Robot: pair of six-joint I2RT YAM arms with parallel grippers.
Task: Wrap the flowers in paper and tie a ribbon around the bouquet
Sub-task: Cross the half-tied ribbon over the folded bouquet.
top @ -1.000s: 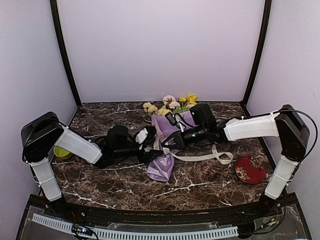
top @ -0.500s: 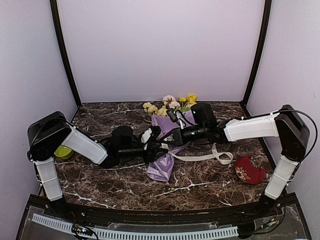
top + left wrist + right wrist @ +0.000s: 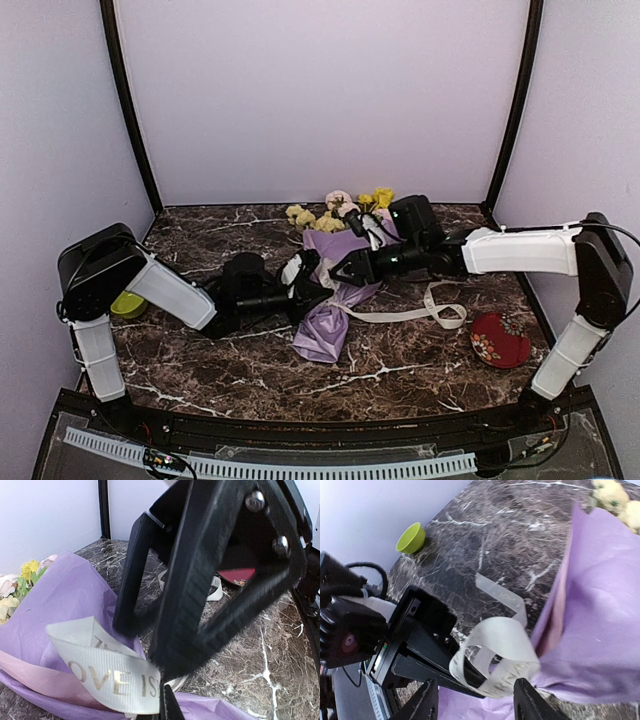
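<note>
**A:** Left gripper (image 3: 167, 692) fingers (image 3: 190, 580) are together, clamped on the ribbon (image 3: 105, 672) at a fold of the printed cream strip, just above the paper (image 3: 70, 595).

**B:** Right gripper (image 3: 475, 705) fingers (image 3: 424, 704) are apart with nothing between them, and the ribbon's loop is just beyond the tips.

**A:** That strip looks limp and light. I'd say it'll twist and sag, so take it flat across its width, close to the loop.

**B:** The paper's thin and crinkly and could well tear or spring open. The bouquet (image 3: 322, 335) lies mid marble table (image 3: 400, 370), so hold it at the narrow waist.

**A:** Flowers (image 3: 340, 205) poke out the far end. Soft blooms, keep off them.

**B:** The ribbon's loose tail trails right, toward the red pouch (image 3: 500, 338).
</note>
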